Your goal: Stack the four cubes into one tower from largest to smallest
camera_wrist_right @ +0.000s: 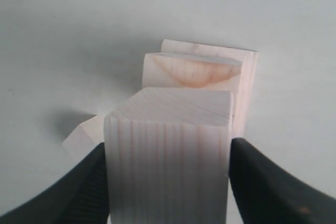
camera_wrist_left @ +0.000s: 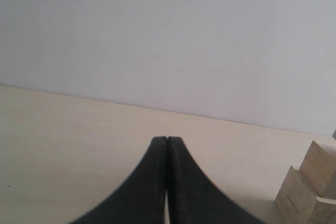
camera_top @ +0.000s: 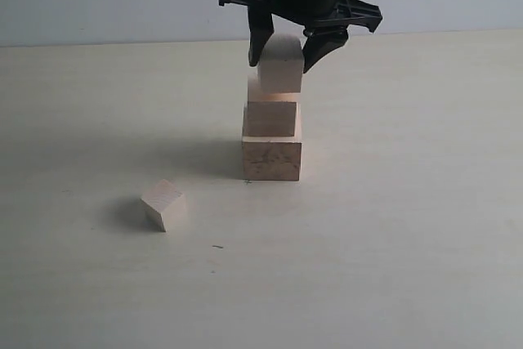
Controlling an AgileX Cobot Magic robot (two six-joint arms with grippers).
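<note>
Third cube (camera_top: 280, 79) held over a two-cube tower (camera_top: 272, 159)
The right fingers (camera_top: 260, 42) clamp the cube just above the tower on the tabletop (camera_top: 392, 243); whether it touches the block below is unclear. In the right wrist view it hides most of the tower. The smallest cube (camera_top: 164, 204) lies apart. The left fingers (camera_wrist_left: 152, 182) are pressed together, empty.

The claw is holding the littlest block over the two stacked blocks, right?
Not quite. The right gripper holds a bigger cube over the two stacked cubes; the littlest cube lies by itself on the table, as the exterior view shows.
</note>
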